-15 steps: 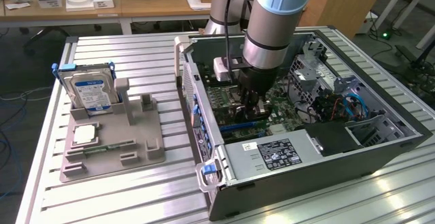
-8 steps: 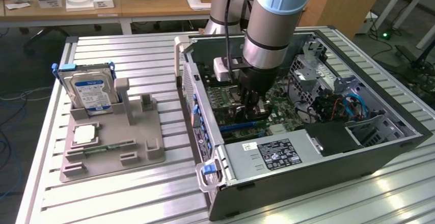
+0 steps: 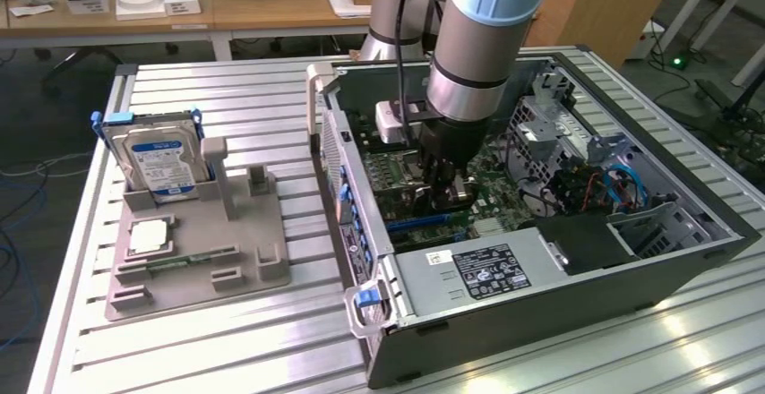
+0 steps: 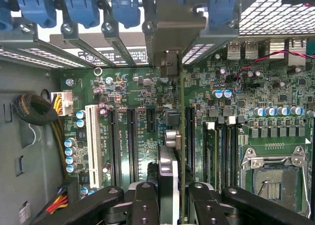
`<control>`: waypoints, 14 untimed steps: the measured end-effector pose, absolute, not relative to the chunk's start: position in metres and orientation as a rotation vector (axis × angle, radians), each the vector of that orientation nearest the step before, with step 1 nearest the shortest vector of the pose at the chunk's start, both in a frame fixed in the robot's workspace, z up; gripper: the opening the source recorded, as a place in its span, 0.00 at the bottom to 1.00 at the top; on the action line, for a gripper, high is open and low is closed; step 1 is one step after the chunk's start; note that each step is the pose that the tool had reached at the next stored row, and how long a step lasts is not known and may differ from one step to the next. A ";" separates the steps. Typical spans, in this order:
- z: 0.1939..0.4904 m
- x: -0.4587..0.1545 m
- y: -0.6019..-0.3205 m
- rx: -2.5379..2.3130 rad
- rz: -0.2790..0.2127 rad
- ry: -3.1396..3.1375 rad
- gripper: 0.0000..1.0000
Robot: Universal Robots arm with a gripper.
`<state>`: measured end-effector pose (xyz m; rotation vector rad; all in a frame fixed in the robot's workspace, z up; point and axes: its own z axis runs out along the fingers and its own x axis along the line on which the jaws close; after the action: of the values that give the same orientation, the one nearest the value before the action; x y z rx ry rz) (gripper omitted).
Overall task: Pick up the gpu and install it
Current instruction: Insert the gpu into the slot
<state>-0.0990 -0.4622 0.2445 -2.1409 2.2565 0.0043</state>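
Observation:
The gpu (image 4: 182,136) shows edge-on as a thin green line running away from my gripper over the motherboard (image 4: 123,92). Its grey metal end bracket (image 4: 170,38) stands at the rear slot openings of the computer case (image 3: 669,260). My gripper (image 4: 172,198) is shut on the card, one black finger (image 4: 143,205) on each side. The card's edge lies right beside a long black slot (image 4: 190,136); whether it sits in the slot I cannot tell. In the exterior view my gripper (image 3: 442,188) reaches down inside the open case, hiding the card.
A white slot (image 4: 91,141) and two black slots (image 4: 132,146) lie beside the card, with the processor socket (image 4: 270,178) on the other side. Blue latches (image 4: 78,6) line the case's rear. A power supply (image 3: 478,273) fills the case's near corner. A grey fixture (image 3: 197,251) holds a hard drive (image 3: 161,166).

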 end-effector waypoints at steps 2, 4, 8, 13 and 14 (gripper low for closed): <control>0.245 -0.099 -0.462 -2.141 0.004 2.256 0.28; 0.244 -0.099 -0.462 -2.141 0.004 2.256 0.28; 0.244 -0.099 -0.462 -2.140 0.005 2.256 0.28; 0.243 -0.099 -0.462 -2.141 0.005 2.256 0.28; 0.243 -0.099 -0.462 -2.140 0.005 2.256 0.28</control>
<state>-0.0990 -0.4622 0.2430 -2.1404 2.2560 0.0053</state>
